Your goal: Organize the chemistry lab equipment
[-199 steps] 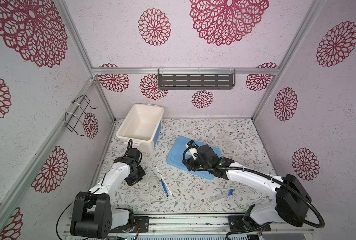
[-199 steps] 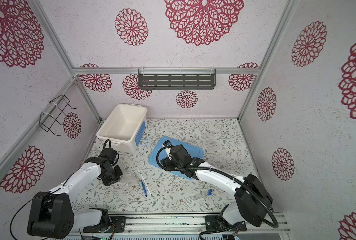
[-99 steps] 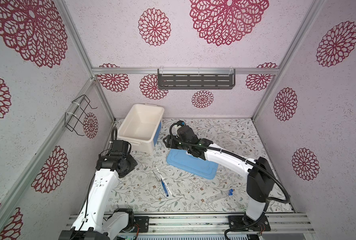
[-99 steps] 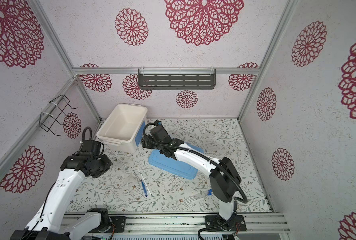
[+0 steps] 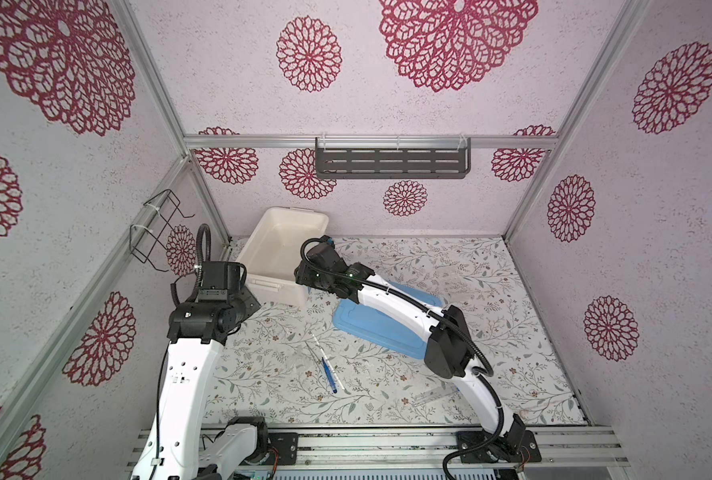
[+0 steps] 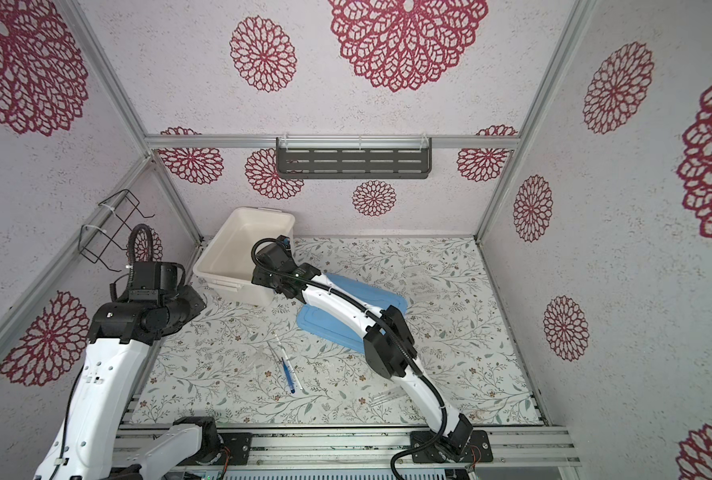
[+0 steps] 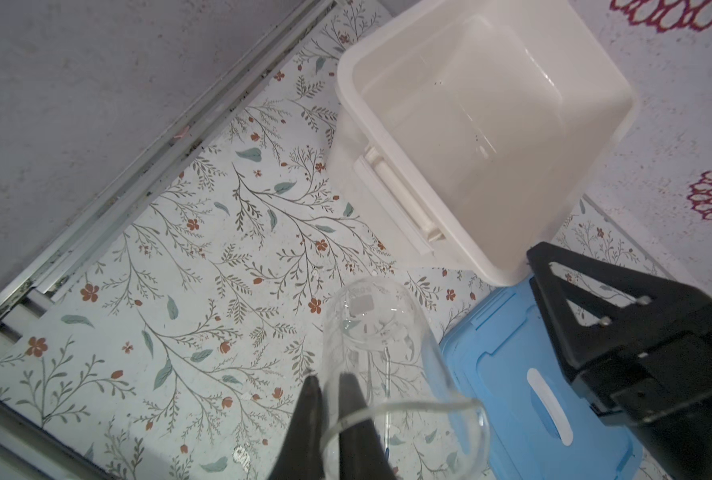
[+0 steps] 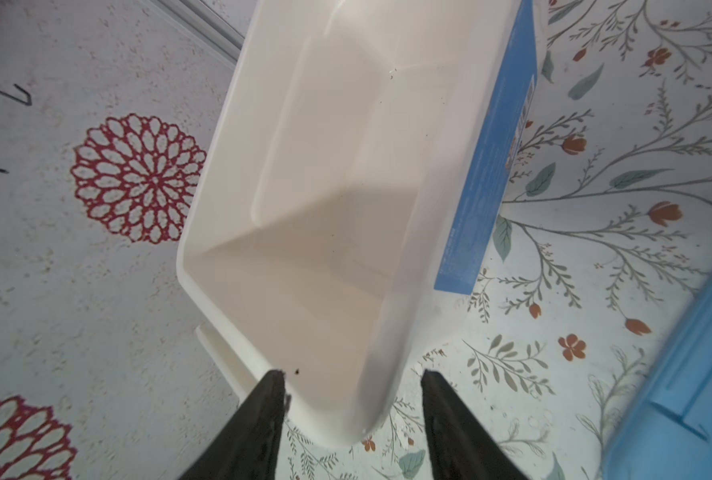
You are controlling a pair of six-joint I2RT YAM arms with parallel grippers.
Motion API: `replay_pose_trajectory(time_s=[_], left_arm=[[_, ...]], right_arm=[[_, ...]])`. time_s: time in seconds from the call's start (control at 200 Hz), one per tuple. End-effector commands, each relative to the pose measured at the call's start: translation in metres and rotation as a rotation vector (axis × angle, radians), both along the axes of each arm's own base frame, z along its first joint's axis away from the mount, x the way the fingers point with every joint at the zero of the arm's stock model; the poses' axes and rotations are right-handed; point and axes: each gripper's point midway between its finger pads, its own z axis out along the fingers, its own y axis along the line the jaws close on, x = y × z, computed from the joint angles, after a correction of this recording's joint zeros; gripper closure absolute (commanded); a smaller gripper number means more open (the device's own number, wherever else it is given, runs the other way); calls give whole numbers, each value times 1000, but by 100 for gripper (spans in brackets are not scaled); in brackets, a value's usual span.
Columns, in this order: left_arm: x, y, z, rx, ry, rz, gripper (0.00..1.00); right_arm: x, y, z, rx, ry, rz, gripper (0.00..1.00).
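My left gripper (image 7: 331,401) is shut on the rim of a small clear glass beaker (image 7: 370,328), held in the air near the white bin (image 7: 391,183). In both top views the left gripper (image 5: 249,305) (image 6: 191,305) hangs left of the bin's front wall (image 5: 279,287) (image 6: 237,287). My right gripper (image 8: 352,384) is open, its fingers on either side of a corner of the bin (image 8: 337,174) without gripping it. A thin white stick and a slim dark-blue tool (image 5: 328,368) (image 6: 289,372) lie mid-table. A clear tube (image 5: 431,395) (image 6: 387,397) lies near the front.
The blue lid (image 5: 387,330) (image 6: 333,328) lies flat right of the bin, partly under the right arm. A grey shelf (image 5: 391,163) hangs on the back wall and a wire holder (image 5: 154,232) on the left wall. The bin is empty inside.
The left arm rose and carried the beaker back toward the bin. The right arm swung from over the blue lid to the bin's near corner, its jaws narrowing.
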Motion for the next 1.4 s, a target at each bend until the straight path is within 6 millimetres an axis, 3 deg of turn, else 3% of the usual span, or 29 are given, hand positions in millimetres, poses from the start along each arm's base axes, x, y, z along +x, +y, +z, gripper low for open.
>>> replay_pose_trajectory(time_s=[0.0,0.23,0.365,0.475,0.61,0.936,1.396], left_arm=[[10,15,20,71,-46,27,100],[27,20,43,94,-98,13,100],[41,11,45,77,-105,-45,100],[55,-2,42,31,-102,-114,100],[66,-14,40,-24,-109,-159,100],[86,-51,36,-34,-103,-317,100],[105,-83,23,-60,-90,-381,100]], right_arm=[[9,-18,-8,-62,26,-85,51],[10,-45,-16,-176,26,-150,66],[9,-63,-1,-215,-5,-177,72],[8,-72,10,-226,-22,-185,88],[4,-80,20,-250,-36,-177,96],[-15,-120,40,-342,-73,-198,96],[-42,-203,19,-474,-62,-326,99]])
